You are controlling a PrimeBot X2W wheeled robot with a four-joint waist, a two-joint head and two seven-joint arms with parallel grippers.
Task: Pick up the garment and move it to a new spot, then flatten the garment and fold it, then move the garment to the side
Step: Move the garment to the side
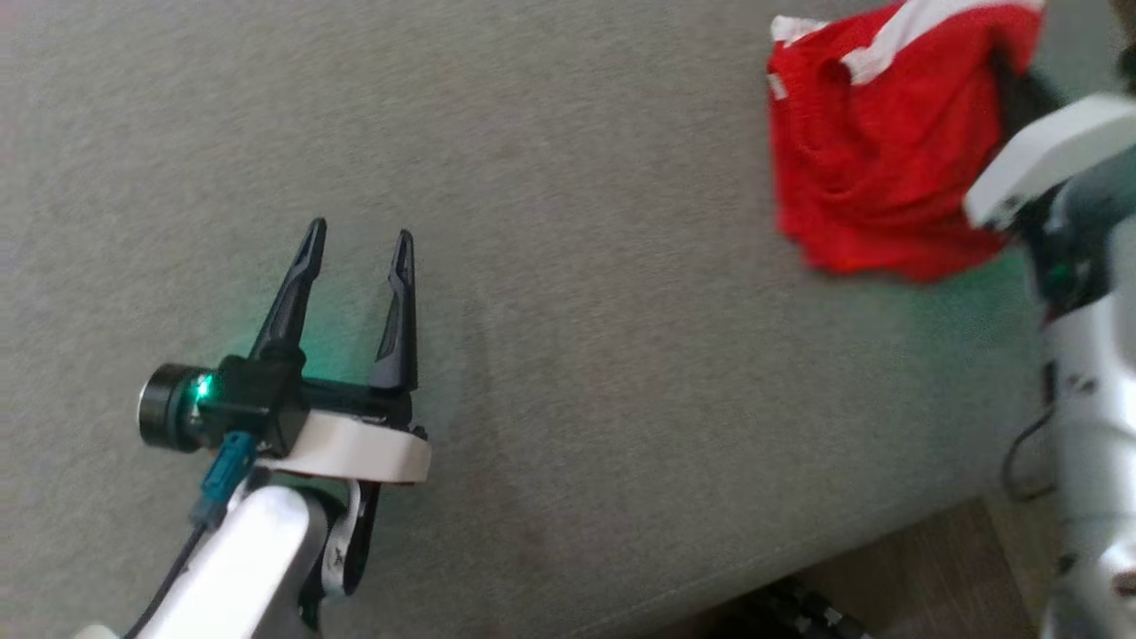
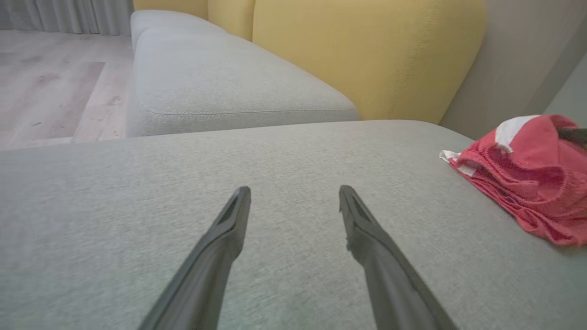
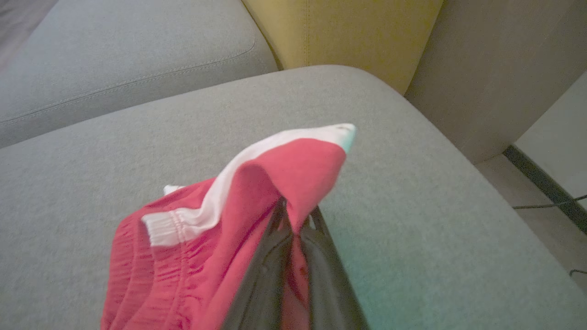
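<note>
The garment (image 1: 874, 151) is a red mesh piece with white trim, bunched up at the far right of the grey sofa cushion (image 1: 568, 222). My right gripper (image 3: 297, 216) is shut on a fold of the garment (image 3: 284, 174), whose upper part is lifted off the cushion while the rest droops toward it. In the left wrist view the garment (image 2: 527, 176) lies at the right edge. My left gripper (image 1: 359, 240) hovers open over bare cushion at the lower left, well apart from the cloth, its fingers (image 2: 229, 224) spread wide with nothing between them.
Yellow back cushions (image 2: 367, 55) rise behind the seat. A second grey seat cushion (image 2: 220, 78) lies beyond, with wooden floor (image 2: 50, 82) past it. The cushion's front edge and floor show at lower right (image 1: 941, 550). A dark cable (image 3: 545, 183) runs on the floor beside the sofa.
</note>
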